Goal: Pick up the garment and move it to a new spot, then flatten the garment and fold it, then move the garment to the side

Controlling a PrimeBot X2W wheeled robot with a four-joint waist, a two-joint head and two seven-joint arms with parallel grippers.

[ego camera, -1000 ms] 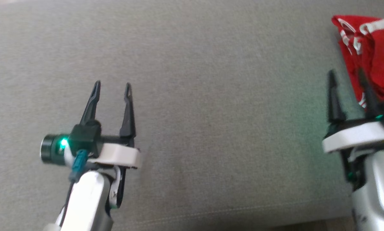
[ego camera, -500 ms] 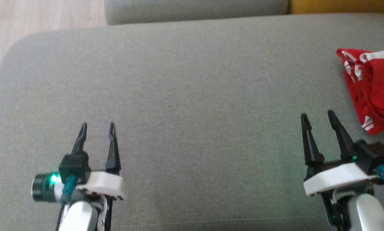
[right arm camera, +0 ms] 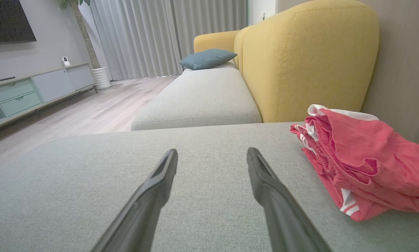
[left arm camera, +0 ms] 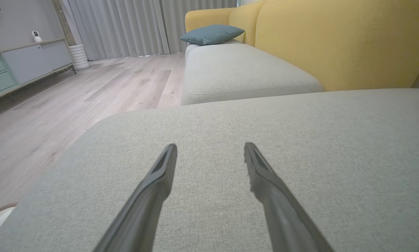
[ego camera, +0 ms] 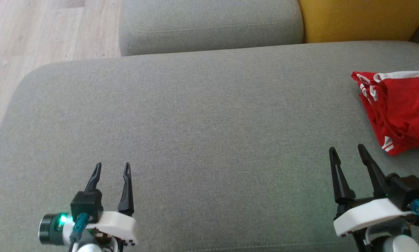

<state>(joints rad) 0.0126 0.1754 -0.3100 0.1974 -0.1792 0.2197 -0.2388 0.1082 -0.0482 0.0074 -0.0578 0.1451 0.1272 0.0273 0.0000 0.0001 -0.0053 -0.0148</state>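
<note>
**Head view, with both wrist views.**

**Change.** Over the last second my head camera has swung up and back, so the whole frame has shifted. More of the grey sofa seat (ego camera: pixel 195 119) now shows. A second cushion (ego camera: pixel 209 24) sits at 12 o'clock, the yellow backrest (ego camera: pixel 356 17) at 1 o'clock and the wood floor (ego camera: pixel 38 31) at 11 o'clock.

Apart from that camera motion, one real relation has changed. The right pincer (ego camera: pixel 346 148), whose fingers overlapped the red cloth a second ago, now stands clear of it, near but not touching.

**Garment.** The red garment (ego camera: pixel 400 108), trimmed in white, lies as a compact, layered bundle at 3 o'clock on the seat. It is against the seat's right margin, about 1 o'clock from the right pincer. I judge it folded and already set aside, so the task looks at or close to its end, with both arms drawn back towards rest. The layers are somewhat rumpled, and the bundle's far edge runs out of frame.

**Pincers.** The left pincer (ego camera: pixel 112 165) is at 7 o'clock and the right at 5 o'clock. Both have their fingers spread wide and released. Each wrist view shows bare grey fabric between the fingers, so nothing is held. Whether the tips hover above the seat or brush it, I cannot tell.
</note>
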